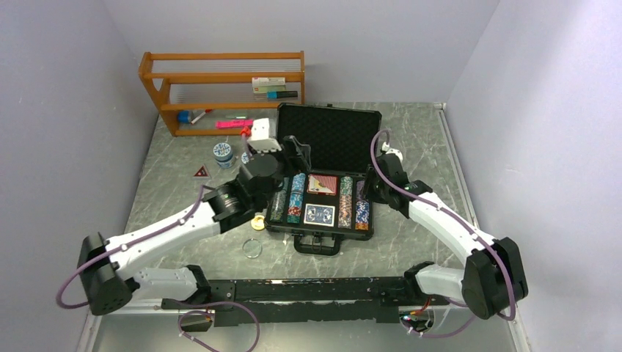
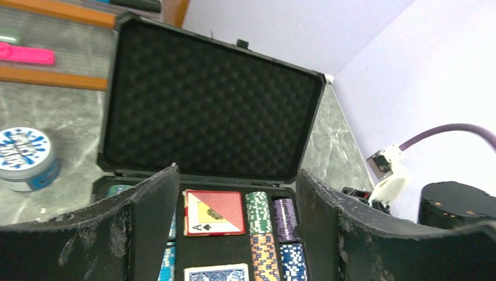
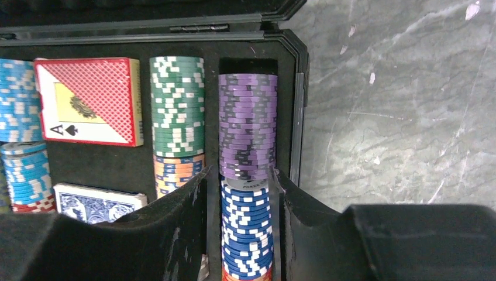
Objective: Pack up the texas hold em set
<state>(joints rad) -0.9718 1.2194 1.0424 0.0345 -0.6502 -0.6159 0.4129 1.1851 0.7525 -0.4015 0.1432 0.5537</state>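
On a grey marbled tabletop (image 1: 418,132) walled in on three sides, a wooden shelf (image 1: 220,81) stands at the back left corner. The black briefcase (image 1: 334,136) sits at the middle, its foam-lined lid propped upright towards the back and its handle (image 1: 317,246) facing the arm bases. Bare tabletop lies between the case's right edge and the right wall, and a narrower strip runs along its front edge.

The left arm reaches in from the left, and the left gripper (image 2: 237,193) hangs above the tray's left half, fingers spread wide and holding nothing. The right arm comes in over the case's right edge. The right gripper (image 3: 240,187) is parted just enough to straddle the blue chip stack (image 3: 245,234) in the rightmost slot; a thin dark gap shows beside one finger.

In that same slot, the purple chip stack (image 3: 247,126) lies behind the blue one. Next slot left holds a green chip stack (image 3: 177,105) with an orange one (image 3: 175,170) in front. The red card deck (image 3: 88,99) lies in the centre, the blue card deck (image 3: 96,202) in front of it.

Outside the case, the yellow dealer button (image 1: 257,222) lies on the tabletop just beside the front left corner. A clear ring (image 1: 252,248) lies nearer the bases. A round blue-and-white tub (image 1: 224,154) and a small red triangle (image 1: 201,172) sit further left.
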